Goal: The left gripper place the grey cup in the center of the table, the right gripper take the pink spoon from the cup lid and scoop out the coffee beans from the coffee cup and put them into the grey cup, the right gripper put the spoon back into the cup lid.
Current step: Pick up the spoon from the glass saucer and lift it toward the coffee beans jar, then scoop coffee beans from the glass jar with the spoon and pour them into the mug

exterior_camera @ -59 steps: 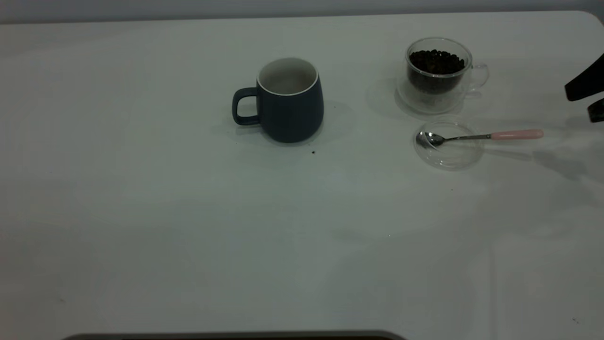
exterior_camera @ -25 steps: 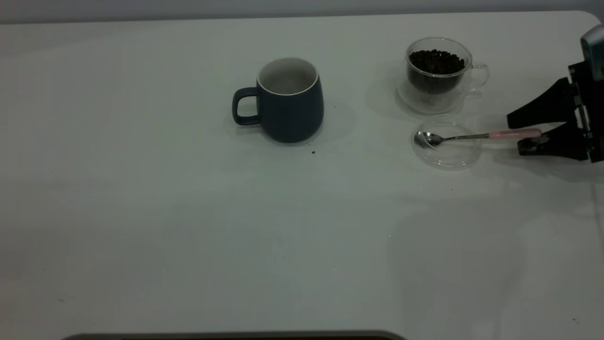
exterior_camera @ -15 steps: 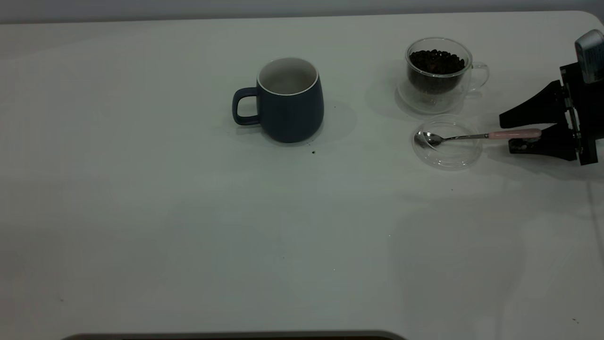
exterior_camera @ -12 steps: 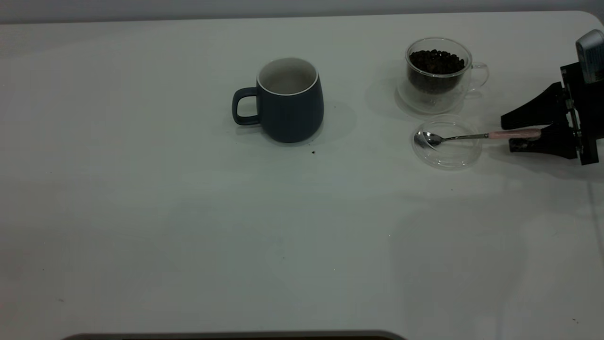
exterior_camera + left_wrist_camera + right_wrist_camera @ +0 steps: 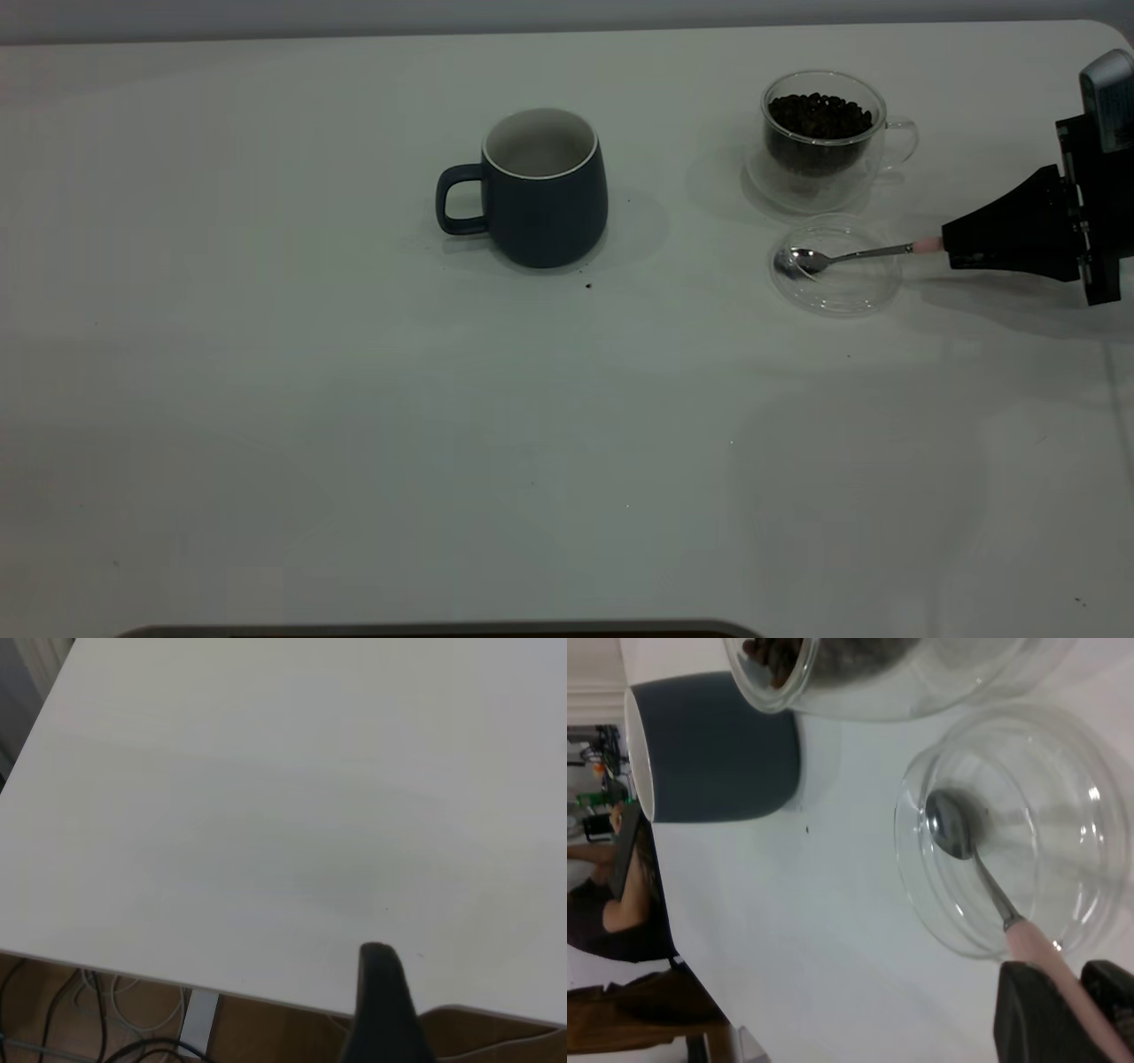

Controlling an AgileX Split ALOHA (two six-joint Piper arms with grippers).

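My right end effector (image 5: 948, 248) clamped on pink spoon (image 5: 846, 257) handle, mostly hidden; bowl in cup lid (image 5: 837, 288). Left end effector (image 5: 383, 1010): wide open.

White bench (image 5: 354, 425) filling nearly the whole exterior view, rounded at its far right corner, dotted with a few dark specks. Grey wall (image 5: 532, 13) as a thin band behind the far edge. Soft, even light with faint shadows. Below the bench edge in the left wrist view, brownish floor (image 5: 266, 1032), a pale bench leg (image 5: 199, 1023) and dark cables (image 5: 53, 1019).
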